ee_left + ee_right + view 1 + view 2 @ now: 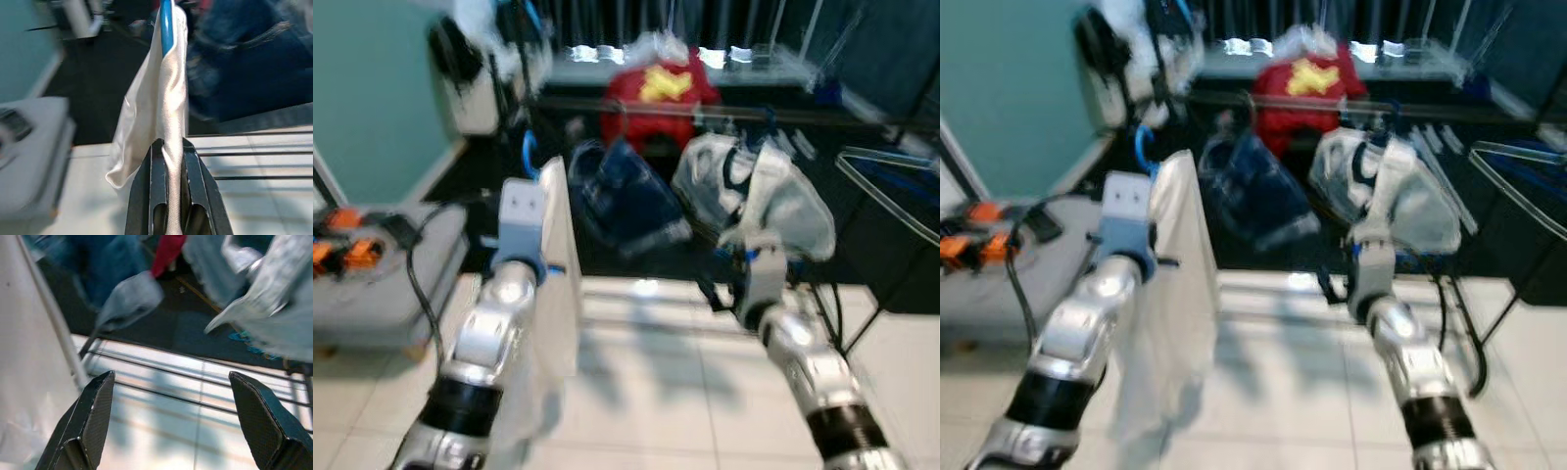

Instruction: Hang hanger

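Left wrist view: left gripper (pixel 168 161) jaws clamped on white garment (pixel 151 107) draped over blue hanger (pixel 166 24), long axis upright. Drying rack rail (pixel 724 110) just ahead. Right gripper (pixel 176 416) jaws apart, empty.

A red garment (pixel 658 90) with a yellow print is seen lying behind a dark drying rack (pixel 862 117), with a navy garment (pixel 622 196) and a pale grey one (pixel 764 201) hung nearer the front rail. Orange tools (pixel 347 250) and a black cable (pixel 416 279) are seen on a grey bench (pixel 372 304) at the left, above a pale tiled floor (pixel 656 392).
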Robot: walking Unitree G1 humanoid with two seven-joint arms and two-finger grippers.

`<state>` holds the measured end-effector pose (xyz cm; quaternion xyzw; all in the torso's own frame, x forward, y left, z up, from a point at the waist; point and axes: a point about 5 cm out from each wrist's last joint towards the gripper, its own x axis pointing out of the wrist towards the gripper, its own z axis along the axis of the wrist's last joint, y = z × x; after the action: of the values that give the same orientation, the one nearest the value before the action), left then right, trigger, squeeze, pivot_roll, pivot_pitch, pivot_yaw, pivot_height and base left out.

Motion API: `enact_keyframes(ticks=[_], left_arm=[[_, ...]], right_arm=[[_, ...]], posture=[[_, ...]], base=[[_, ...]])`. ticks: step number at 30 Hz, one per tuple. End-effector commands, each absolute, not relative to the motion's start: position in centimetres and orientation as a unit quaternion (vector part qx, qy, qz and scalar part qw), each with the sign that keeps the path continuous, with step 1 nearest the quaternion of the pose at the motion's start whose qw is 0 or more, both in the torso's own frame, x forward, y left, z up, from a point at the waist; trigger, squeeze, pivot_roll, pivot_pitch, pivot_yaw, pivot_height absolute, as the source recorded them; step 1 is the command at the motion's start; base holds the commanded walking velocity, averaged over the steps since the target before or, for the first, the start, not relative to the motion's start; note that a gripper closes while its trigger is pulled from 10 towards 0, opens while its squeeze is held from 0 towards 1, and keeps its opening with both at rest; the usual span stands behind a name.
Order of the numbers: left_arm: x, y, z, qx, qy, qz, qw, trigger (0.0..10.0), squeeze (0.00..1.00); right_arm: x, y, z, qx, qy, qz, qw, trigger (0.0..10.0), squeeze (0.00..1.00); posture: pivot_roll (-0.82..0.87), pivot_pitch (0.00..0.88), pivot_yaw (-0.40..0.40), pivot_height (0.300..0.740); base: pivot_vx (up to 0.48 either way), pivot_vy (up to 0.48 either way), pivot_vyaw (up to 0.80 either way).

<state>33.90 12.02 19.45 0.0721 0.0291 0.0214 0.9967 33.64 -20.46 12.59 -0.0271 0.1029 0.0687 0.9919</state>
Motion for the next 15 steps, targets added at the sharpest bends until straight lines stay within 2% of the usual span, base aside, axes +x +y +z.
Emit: enact_keyframes(ticks=[1,7,12,15], left_arm=[[34.1,12.2,19.9,0.076,0.019,0.029,0.997,10.0,0.00],[34.2,12.7,20.0,0.073,0.019,0.045,0.996,10.0,0.00],[34.3,15.0,20.1,0.077,0.022,0.092,0.993,10.0,0.00],[34.2,16.7,19.1,0.073,0.055,0.131,0.987,10.0,0.00]], right_arm=[[33.5,-19.8,12.4,-0.021,0.106,0.080,0.991,10.0,0.00],[33.5,-19.7,12.6,-0.024,0.101,0.079,0.991,10.0,0.00],[33.4,-19.8,12.6,-0.025,0.103,0.077,0.991,10.0,0.00],[33.4,-20.0,12.6,-0.024,0.105,0.074,0.991,10.0,0.00]], posture=[[-0.13,0.000,-0.013,0.740],[-0.14,0.000,-0.012,0.740],[-0.14,0.000,-0.011,0.740],[-0.13,0.000,-0.011,0.740]], base=[[0.480,0.000,-0.77],[0.480,0.000,0.00],[0.480,0.000,0.00],[0.404,0.000,0.00]])
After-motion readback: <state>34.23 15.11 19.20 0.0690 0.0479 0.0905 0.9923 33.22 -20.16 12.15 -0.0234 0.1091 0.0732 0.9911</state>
